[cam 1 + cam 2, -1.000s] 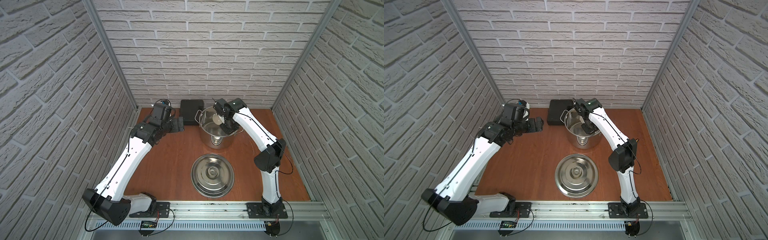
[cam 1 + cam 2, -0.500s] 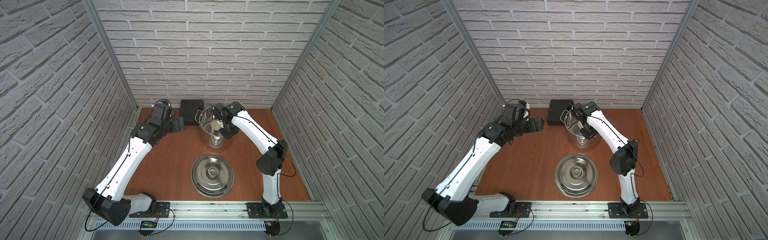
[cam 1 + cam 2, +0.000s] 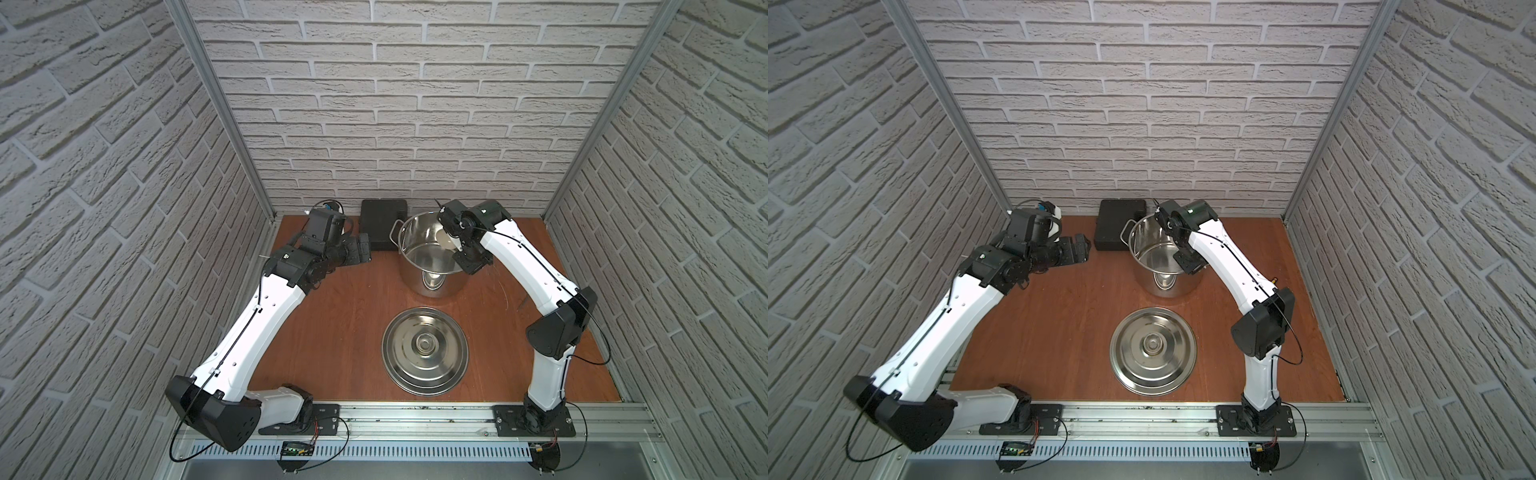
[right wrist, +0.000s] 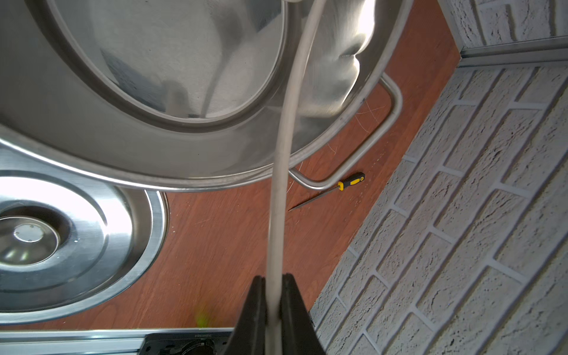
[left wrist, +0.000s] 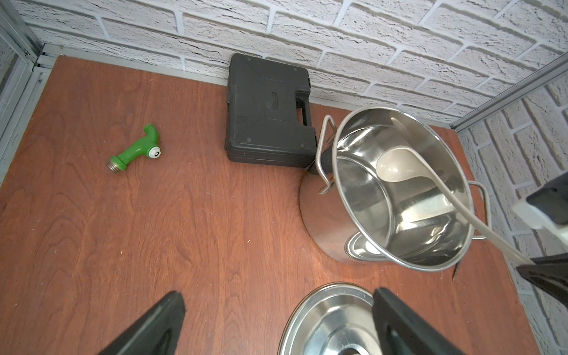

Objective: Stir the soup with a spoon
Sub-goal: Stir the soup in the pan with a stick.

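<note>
Even, diffuse overhead light; faint, soft shadows on the table (image 3: 353, 324). Right wrist view: glare burns out parts of the lid (image 4: 92, 246) and pot (image 4: 184, 61); the ladle (image 4: 278, 215) blurs near the lens. Brick walls (image 3: 83, 166) bow toward the edges in both top views.

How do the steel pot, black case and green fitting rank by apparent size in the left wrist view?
Largest to smallest: steel pot, black case, green fitting. None look alike; the gaps are plain.

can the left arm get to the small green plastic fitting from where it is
Probably yes: the left gripper is open and empty, and the small green plastic fitting lies alone on the wooden tabletop in front of it, with nothing between.
</note>
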Robot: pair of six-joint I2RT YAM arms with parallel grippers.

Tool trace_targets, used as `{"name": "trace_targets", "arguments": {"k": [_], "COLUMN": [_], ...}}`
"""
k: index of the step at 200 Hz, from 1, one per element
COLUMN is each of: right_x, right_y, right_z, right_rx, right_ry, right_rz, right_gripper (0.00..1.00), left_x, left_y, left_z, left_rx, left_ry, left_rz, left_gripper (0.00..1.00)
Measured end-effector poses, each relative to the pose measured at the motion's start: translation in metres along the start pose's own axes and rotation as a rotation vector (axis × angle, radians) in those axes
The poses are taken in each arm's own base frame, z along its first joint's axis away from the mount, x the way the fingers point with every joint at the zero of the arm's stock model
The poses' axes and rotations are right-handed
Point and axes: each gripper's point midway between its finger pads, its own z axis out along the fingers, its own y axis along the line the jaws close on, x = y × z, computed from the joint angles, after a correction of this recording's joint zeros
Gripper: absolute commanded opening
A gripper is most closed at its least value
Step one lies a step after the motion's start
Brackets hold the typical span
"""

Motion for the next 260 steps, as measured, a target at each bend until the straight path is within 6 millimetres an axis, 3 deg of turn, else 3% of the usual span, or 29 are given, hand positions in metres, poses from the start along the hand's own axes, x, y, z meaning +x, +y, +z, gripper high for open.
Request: {"name": "trace_targets", "arguments": {"k": [33,55,106,138,169,213,260], "right_x": [-0.03,-0.039,-0.04,-0.021,0.009,0.036,0.042], "right_y": [0.007,0.022,0.049,0.056,0.042,0.014,-0.005], "right_z": [0.009,0.016,0.01,0.008,-0.004,-0.027,-0.013], "right_rx": [-0.006,-0.015,-0.029,-0.03,-0.014,0.022,0.062], "right_ry": [-0.021,-0.009,-0.018,0.012,0.013,-0.046,0.0], "right_rz": [0.001,-0.029,-0.096,-0.137,-0.138,-0.097,-0.067], "right_gripper": [0.02,0.02,0.02,0.02,0.02,0.02,0.02], "left_x": [0.003,0.004,0.016,0.024,0.024,0.021,0.021], "left_y": [0.002,0.003,0.01,0.015,0.015,0.011,0.008], "left_z": [-0.003,-0.007,-0.008,-0.004,-0.002,-0.001,0.0], "left_rx": [0.0,0.003,-0.009,-0.022,-0.02,-0.007,-0.002], "left_ry": [-0.001,-0.006,0.002,0.017,0.015,0.003,0.003], "left_rz": [0.0,-0.005,-0.025,-0.036,-0.047,-0.049,-0.046], "left_gripper": [0.98,0.98,0.99,0.98,0.98,0.98,0.98]}}
